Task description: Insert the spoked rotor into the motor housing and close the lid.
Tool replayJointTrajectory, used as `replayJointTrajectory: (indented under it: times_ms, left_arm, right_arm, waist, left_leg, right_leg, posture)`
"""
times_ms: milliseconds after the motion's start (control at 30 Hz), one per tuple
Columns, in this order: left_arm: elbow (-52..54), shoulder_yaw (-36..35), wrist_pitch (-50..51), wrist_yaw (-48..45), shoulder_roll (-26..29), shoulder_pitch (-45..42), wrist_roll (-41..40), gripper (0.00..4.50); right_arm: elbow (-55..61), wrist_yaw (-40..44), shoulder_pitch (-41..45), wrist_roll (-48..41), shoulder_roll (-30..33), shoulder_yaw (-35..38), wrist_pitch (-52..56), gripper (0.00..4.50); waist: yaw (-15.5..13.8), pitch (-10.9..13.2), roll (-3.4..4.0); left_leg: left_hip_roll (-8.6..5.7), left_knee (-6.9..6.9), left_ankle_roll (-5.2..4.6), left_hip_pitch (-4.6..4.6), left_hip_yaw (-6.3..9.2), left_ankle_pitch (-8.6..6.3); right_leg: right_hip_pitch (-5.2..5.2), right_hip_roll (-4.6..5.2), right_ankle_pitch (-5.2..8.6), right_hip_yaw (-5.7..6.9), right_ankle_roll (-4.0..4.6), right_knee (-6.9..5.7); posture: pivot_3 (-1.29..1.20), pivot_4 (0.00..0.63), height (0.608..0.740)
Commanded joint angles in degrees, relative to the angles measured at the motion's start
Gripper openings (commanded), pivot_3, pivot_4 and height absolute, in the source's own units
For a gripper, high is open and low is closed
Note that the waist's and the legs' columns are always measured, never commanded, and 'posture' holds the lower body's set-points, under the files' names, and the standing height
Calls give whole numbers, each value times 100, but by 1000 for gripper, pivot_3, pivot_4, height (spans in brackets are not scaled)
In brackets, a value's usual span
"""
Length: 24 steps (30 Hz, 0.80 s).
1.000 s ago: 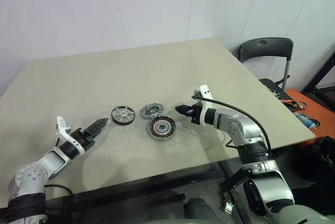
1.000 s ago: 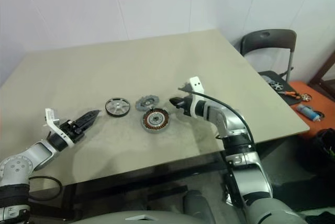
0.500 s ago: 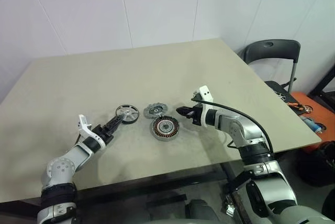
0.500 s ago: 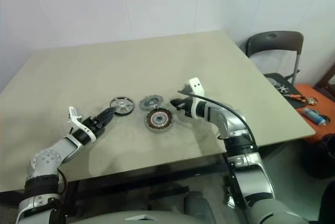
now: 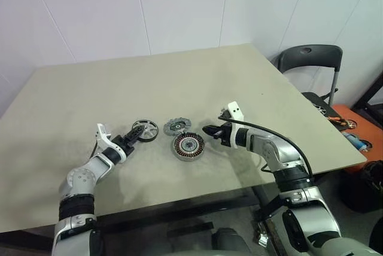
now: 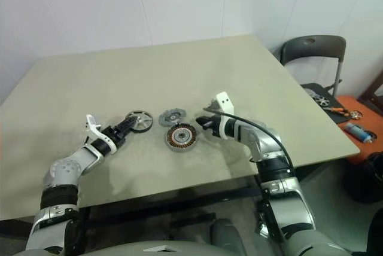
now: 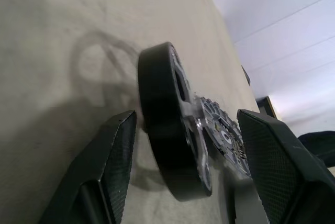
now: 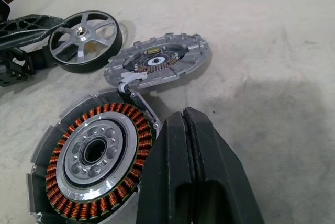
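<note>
1. no text, label, brand, number or sign can be read anywhere in these views.
2. the lid (image 8: 159, 66) beside the motor housing (image 8: 94, 156) carries small markings around its dark centre, too fine to tell as letters.
3. the spoked rotor (image 8: 86, 40), on the far side of the lid from the motor housing, shows plain metal with no print.

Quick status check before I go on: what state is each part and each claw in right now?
spoked rotor: lying flat on the table, between the open fingers, not gripped.
motor housing: on the table, windings showing, centre empty.
lid: off, lying beside the housing, joined to it by a thin arm.
left claw: open, straddling the rotor.
right claw: shut, empty, beside the housing.
</note>
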<state>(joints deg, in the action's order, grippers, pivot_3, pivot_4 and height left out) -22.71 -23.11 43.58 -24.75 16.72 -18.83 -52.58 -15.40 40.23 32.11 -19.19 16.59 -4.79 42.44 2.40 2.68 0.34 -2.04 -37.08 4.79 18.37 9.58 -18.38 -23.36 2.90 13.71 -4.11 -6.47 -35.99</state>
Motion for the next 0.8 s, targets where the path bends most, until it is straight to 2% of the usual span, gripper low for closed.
replayJointTrajectory:
  times_ms: [33,100,133,200,300,633,700,800]
  left_arm:
    - [256,54,63,13,-79,-59,91,3262]
    - [230,15,51,8,-94,-52,136,3262]
    - [210,-2,16,14,-87,-39,188,3088]
    - [173,-88,11,21,-64,-33,199,2695]
    - [133,-146,60,76,-42,-58,254,1722]
    - [232,-399,52,117,-123,-103,87,1722]
    - [225,-497,37,123,-131,-116,34,1344]
    - [237,-501,95,100,-113,-106,34,546]
  right_arm:
    - [282,12,69,-16,-46,-21,-66,10]
    - [277,11,70,-13,-42,-29,-72,10]
    - [276,9,74,-17,-41,-24,-68,10]
    - [268,10,84,-15,-34,-22,-65,10]
    - [255,19,92,-11,-24,-20,-69,10]
    - [207,38,117,25,-50,-52,-80,10]
    - [203,40,121,21,-56,-47,-76,10]
    - [184,43,127,23,-59,-42,-87,10]
  waist:
    - [-4,0,0]
    - [0,0,0]
    - [0,0,0]
    - [2,0,0]
    - [4,0,0]
    - [10,0,0]
    - [9,0,0]
    - [8,0,-2]
  left_leg:
    - [0,0,0,0,0,0]
    - [0,0,0,0,0,0]
    - [0,0,0,-1,0,0]
    - [0,0,0,-1,0,0]
    - [0,0,0,0,0,0]
    - [0,0,0,0,0,0]
    - [0,1,0,0,0,0]
    - [0,1,0,0,0,0]
  right_leg:
    - [0,0,0,0,0,0]
    - [0,0,0,0,0,0]
    - [0,0,0,0,0,0]
    - [0,0,0,0,0,-1]
    - [0,0,0,0,0,0]
    - [-1,0,0,0,-1,1]
    - [-1,0,0,0,-1,1]
    - [0,0,1,0,-1,1]
  posture:
    - [0,0,740]
    - [0,0,740]
    - [0,0,740]
    - [0,0,740]
    - [0,0,740]
    - [0,0,740]
    - [0,0,740]
    - [0,0,740]
